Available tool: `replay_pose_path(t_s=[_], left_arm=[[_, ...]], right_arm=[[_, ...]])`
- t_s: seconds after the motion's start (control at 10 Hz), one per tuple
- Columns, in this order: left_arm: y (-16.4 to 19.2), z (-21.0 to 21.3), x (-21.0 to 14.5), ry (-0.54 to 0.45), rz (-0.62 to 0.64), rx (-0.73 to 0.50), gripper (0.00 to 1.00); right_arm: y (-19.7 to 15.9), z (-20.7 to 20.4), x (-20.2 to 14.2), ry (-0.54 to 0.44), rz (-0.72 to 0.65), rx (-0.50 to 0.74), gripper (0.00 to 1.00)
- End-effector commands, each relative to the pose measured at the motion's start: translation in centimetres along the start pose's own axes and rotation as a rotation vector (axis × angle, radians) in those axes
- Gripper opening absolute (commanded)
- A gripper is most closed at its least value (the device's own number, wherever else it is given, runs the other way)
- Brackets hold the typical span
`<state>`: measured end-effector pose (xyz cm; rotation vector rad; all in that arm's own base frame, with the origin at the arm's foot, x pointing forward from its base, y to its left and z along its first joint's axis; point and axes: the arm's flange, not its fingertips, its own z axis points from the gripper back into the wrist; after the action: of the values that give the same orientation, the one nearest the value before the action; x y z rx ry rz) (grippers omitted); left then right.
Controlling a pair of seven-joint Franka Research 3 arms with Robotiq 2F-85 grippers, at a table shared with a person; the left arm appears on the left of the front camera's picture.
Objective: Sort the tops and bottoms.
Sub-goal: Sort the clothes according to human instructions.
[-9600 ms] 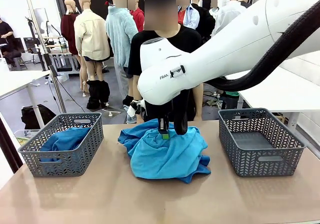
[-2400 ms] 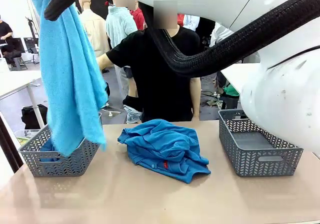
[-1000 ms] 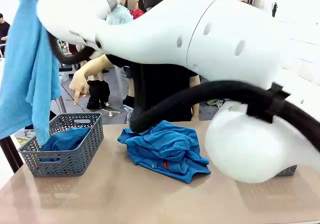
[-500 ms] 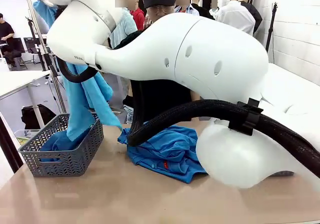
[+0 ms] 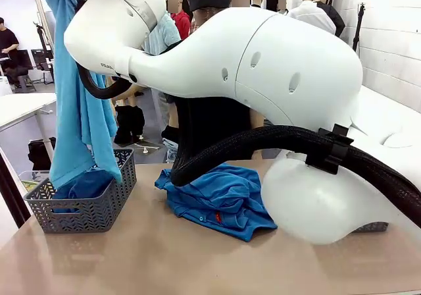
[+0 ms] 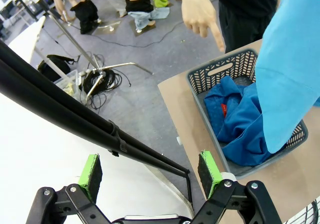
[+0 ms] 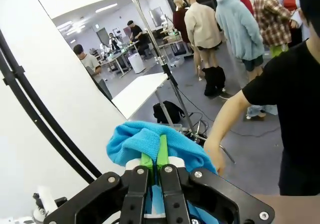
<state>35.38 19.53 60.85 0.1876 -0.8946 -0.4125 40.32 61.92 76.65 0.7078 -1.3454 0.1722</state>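
A basket at the desk's left edge holds blue tops; a turquoise top hangs over it, clamped in the right claw. A blue pile lies mid-desk. The left wrist view adds the left claw, jaws apart, and a person's hand pointing.

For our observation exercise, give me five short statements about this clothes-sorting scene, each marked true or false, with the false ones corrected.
1. The right pincer is shut on a turquoise garment. True.
2. The left pincer grips a garment. False: it is open and holds nothing.
3. The grey basket below the hanging garment is empty. False: blue cloth lies in it.
4. A person's hand points toward that basket. True.
5. The table holds no clothes. False: a blue pile lies on its middle.
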Motion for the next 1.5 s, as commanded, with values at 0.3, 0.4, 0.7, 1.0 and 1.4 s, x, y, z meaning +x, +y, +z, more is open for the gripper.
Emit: replay_pose_path(t_s=[0.3, 0.4, 0.7, 1.0, 1.4], left_arm=[[0.2, 0.1, 0.0, 0.017, -0.005, -0.002, 1.0], [0.2, 0.1, 0.0, 0.017, -0.005, -0.002, 1.0], [0.2, 0.1, 0.0, 0.017, -0.005, -0.002, 1.0], [0.2, 0.1, 0.0, 0.017, -0.005, -0.002, 1.0], [0.2, 0.1, 0.0, 0.017, -0.005, -0.002, 1.0]], right_arm=[[0.3, 0.2, 0.0, -0.026, 0.017, 0.008, 0.0], [0.0, -0.1, -0.1, 0.001, 0.001, 0.0, 0.0], [3.1, -9.6, -0.6, 0.025, -0.112, 0.046, 0.0], [5.3, -15.7, -2.9, 0.048, -0.229, 0.177, 0.0], [3.4, -24.3, -11.1, 0.309, -0.263, -0.039, 0.0]])
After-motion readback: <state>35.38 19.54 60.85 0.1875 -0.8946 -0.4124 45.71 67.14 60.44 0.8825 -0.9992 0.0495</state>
